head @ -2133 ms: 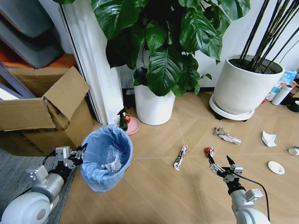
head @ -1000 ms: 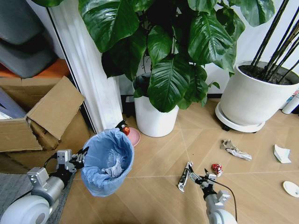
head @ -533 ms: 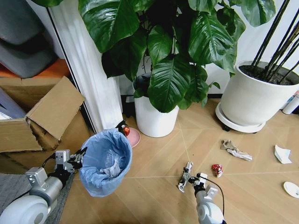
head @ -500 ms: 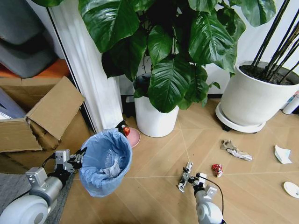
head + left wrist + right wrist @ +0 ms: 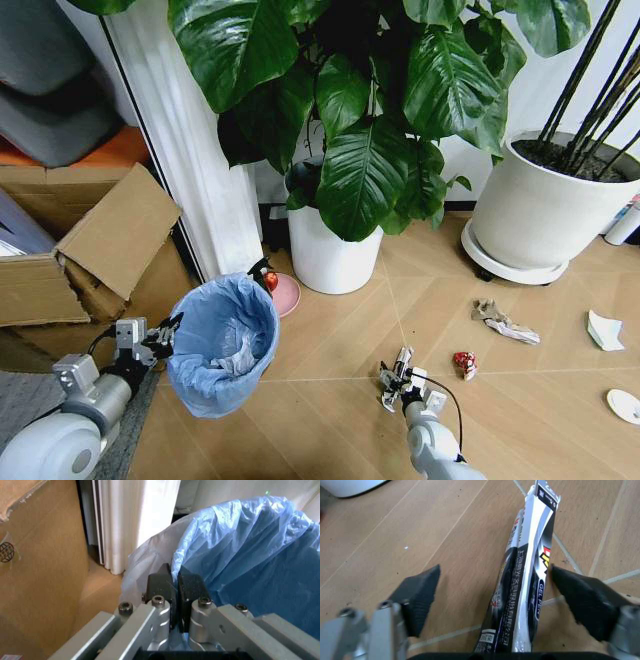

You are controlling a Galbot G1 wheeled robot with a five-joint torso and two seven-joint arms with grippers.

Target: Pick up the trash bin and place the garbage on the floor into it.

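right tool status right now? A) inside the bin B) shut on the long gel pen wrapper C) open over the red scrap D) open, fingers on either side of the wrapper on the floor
D: in the right wrist view the right tool is open, its two fingers on either side of the long gel pen wrapper, which lies flat on the floor.
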